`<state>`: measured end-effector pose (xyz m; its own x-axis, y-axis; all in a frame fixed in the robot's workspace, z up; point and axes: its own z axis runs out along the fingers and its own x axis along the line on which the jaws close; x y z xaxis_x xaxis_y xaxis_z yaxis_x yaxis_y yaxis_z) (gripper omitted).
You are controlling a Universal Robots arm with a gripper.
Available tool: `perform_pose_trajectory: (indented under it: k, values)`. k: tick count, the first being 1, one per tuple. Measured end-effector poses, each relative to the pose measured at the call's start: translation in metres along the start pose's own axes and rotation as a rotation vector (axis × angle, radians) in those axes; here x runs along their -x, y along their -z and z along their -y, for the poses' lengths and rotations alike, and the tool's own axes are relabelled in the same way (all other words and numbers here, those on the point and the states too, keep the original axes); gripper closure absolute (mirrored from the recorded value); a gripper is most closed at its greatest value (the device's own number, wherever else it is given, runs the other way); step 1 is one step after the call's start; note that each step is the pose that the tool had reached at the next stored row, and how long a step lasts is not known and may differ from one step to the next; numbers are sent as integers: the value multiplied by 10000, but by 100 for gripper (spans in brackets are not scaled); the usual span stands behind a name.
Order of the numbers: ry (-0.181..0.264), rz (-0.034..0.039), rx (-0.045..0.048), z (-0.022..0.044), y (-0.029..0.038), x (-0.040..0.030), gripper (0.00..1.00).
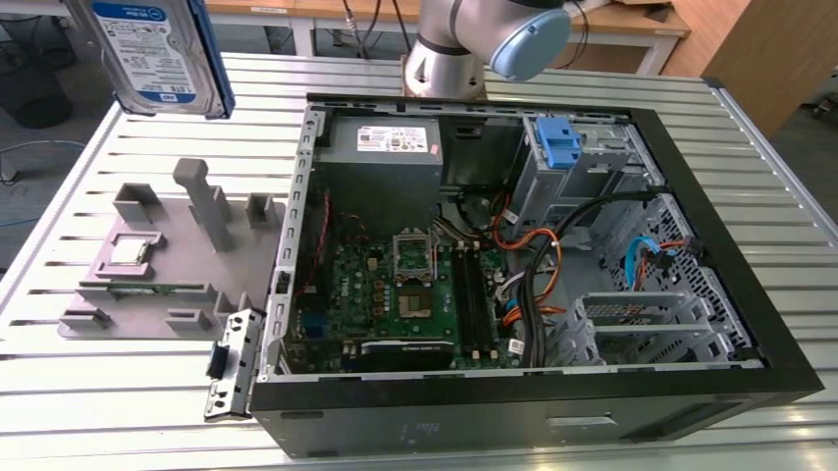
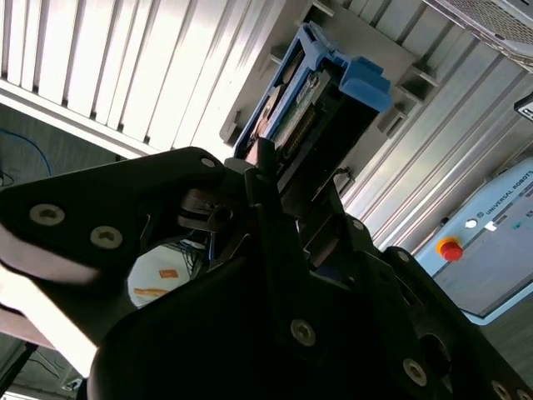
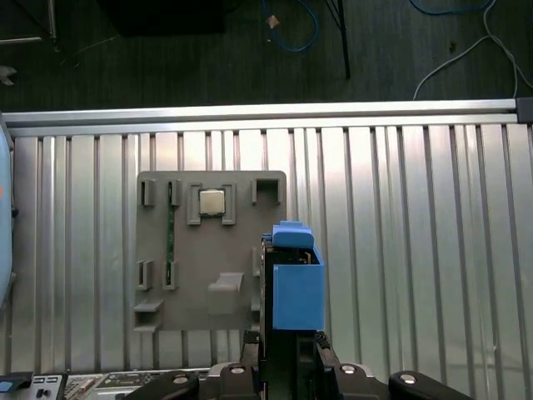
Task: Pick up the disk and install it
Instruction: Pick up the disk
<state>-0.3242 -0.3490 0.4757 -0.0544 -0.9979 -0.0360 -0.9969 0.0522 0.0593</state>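
Pick-up looks done: at the exterior view's left the disk (image 1: 157, 54) hangs above the grey fixture tray (image 1: 177, 263), upright, label facing the camera, long axis roughly vertical; in the first wrist view the gripper (image 3: 287, 354) pinches one end, the blue carrier tab pointing away from the gripper; fitting it into the open computer case (image 1: 497, 422), at the right, is not yet done.

Cable tangle (image 1: 566, 243) beside drive cage (image 1: 651, 329)

Your gripper (image 2: 296, 179) is clamped on the disk (image 2: 333, 83), which sticks out ahead of it, blue frame outermost. Beyond the disk you see a grey tray (image 2: 375, 37) on the slatted metal table (image 2: 125, 58). A red button (image 2: 450, 248) sits off to the gripper's side.
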Motion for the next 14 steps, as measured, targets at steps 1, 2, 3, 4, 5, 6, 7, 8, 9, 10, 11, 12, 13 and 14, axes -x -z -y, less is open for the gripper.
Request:
perform_pose_trajectory:
  k: [1,2,3,4,5,6,7,8,9,10,11,12,13,14]
  values:
    - [0,0,0,9,1,0,65]
    - [0,0,0,17,1,1,65]
    - [0,0,-1,26,1,1,65]
    - [0,0,-1,36,2,2,65]
    - [0,0,0,44,3,2,65]
    - [0,0,-1,52,3,3,65]
    - [0,0,0,61,3,3,65]
    - [0,0,-1,70,4,4,65]
    - [0,0,-1,79,4,4,65]
    - [0,0,0,89,5,5,65]
    - [0,0,0,99,6,5,65]
    - [0,0,-1,111,6,6,65]
    - [0,0,0,123,7,7,65]
    - [0,0,0,134,7,7,65]
